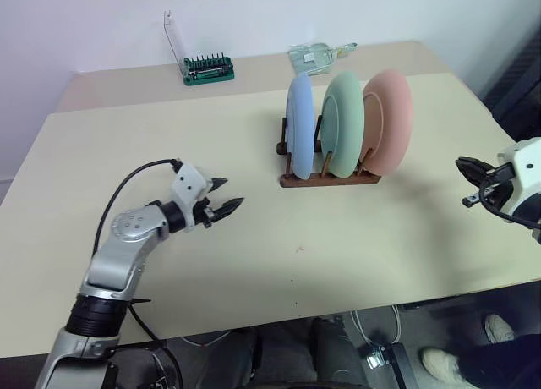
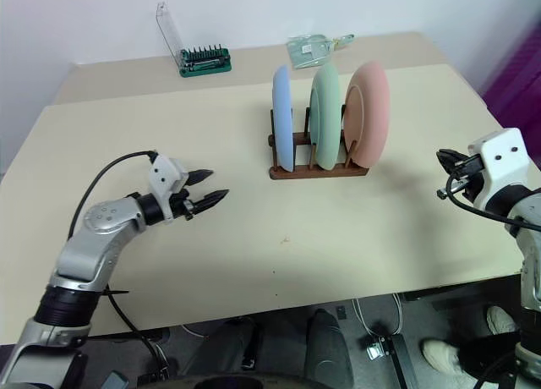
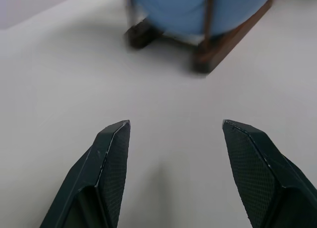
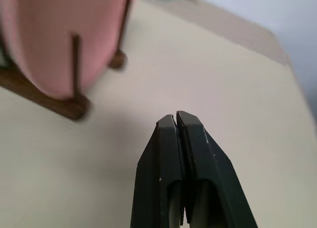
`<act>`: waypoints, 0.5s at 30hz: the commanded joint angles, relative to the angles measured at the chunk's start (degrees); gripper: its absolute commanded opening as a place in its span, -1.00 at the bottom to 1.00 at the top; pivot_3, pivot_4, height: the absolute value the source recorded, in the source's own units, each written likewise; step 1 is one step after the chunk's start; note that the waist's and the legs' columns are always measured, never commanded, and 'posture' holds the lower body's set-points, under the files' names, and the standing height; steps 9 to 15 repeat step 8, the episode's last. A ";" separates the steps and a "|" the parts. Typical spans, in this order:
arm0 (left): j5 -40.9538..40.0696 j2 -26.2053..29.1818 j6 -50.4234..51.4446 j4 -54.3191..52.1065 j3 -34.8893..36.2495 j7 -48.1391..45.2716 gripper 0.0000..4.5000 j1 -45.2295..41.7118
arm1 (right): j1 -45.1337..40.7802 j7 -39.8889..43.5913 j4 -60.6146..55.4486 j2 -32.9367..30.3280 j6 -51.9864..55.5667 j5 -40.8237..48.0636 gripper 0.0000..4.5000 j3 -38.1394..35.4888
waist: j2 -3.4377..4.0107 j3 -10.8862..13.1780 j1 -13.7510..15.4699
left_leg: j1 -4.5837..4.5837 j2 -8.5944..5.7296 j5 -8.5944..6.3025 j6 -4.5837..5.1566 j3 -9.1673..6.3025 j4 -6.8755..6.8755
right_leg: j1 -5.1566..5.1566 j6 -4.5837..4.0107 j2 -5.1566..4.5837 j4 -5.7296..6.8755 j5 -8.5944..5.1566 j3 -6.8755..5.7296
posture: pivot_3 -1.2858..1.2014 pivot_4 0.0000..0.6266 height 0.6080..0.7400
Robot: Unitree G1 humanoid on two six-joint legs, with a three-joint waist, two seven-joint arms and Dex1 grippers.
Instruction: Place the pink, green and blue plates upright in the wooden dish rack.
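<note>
Three plates stand upright side by side in the wooden dish rack point(image 1: 331, 178) near the middle of the table: the blue plate point(image 1: 299, 124) on the left, the green plate point(image 1: 345, 123) in the middle, the pink plate point(image 1: 390, 121) on the right. My left gripper point(image 1: 226, 198) hovers open and empty over bare table to the left of the rack, pointing toward it. My right gripper point(image 1: 467, 183) is shut on nothing, off to the right of the rack. In the right wrist view the pink plate point(image 4: 59, 34) and a rack rail point(image 4: 44, 101) lie ahead of the shut fingers point(image 4: 178, 153).
A green screwdriver-bit case point(image 1: 208, 68) with a clear lid stands at the back of the table point(image 1: 254, 254). A clear packet point(image 1: 317, 57) lies behind the rack. A person's shoes point(image 1: 448, 364) show on the floor past the front right edge.
</note>
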 commanded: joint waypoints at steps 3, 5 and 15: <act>-1.08 1.50 -1.54 -0.34 3.58 -1.27 0.35 3.02 | 3.28 5.67 -3.28 0.51 0.21 6.14 -0.99 0.11 | 0.00 0.00 0.13 | 0.00 -0.02 -0.01 0.01 -0.01 0.05 | 0.03 0.00 -0.02 0.00 0.00 0.00 | 0.03 -0.52 1.00; -1.73 1.95 -0.87 -1.43 4.04 -1.92 0.35 4.41 | 4.69 7.63 -3.96 0.20 0.75 7.46 -0.99 1.15 | 0.00 0.00 0.03 | 0.02 -0.01 -0.01 0.01 -0.01 0.04 | 0.03 0.00 -0.02 0.02 0.00 0.00 | 0.03 -0.52 1.00; -2.13 2.31 0.13 -3.10 3.89 -2.42 0.35 6.15 | 5.48 9.67 -4.54 -0.73 1.78 8.55 -0.99 3.16 | 0.00 0.00 0.03 | 0.02 0.00 -0.01 0.01 0.00 0.04 | 0.02 0.00 -0.02 0.02 0.00 0.00 | 0.03 -0.52 1.00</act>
